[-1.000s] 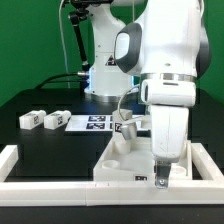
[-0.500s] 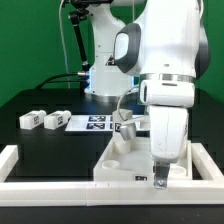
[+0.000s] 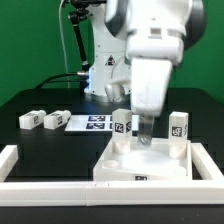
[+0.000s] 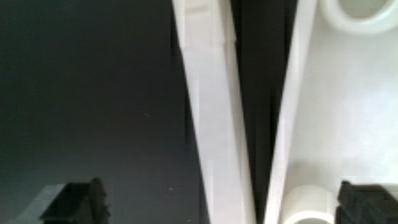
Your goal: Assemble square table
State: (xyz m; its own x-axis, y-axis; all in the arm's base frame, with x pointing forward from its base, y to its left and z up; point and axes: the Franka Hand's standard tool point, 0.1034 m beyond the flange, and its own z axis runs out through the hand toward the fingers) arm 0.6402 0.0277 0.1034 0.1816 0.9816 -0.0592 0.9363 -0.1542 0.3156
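Observation:
The square table's white slab [image 3: 150, 168] lies recessed face up inside the front border wall, with a tag on its front edge. Two white tagged leg blocks stand upright on it, one at its back left [image 3: 120, 124] and one at its back right [image 3: 179, 126]. Two more leg blocks [image 3: 30, 119] [image 3: 57, 119] lie on the black table at the exterior view's left. My gripper [image 3: 146, 138] hangs open and empty above the slab's front edge, in front of the two standing legs. In the wrist view its dark fingertips [image 4: 73, 201] stand wide apart over the slab's edge [image 4: 338, 120], holding nothing.
The marker board [image 3: 95, 122] lies behind the slab next to the loose legs. The low white border wall [image 3: 20, 165] runs along the front and sides; it shows as a white strip [image 4: 214, 120] in the wrist view. The robot base stands at the back.
The arm has risen from the slab's front edge. The back right leg now shows uncovered.

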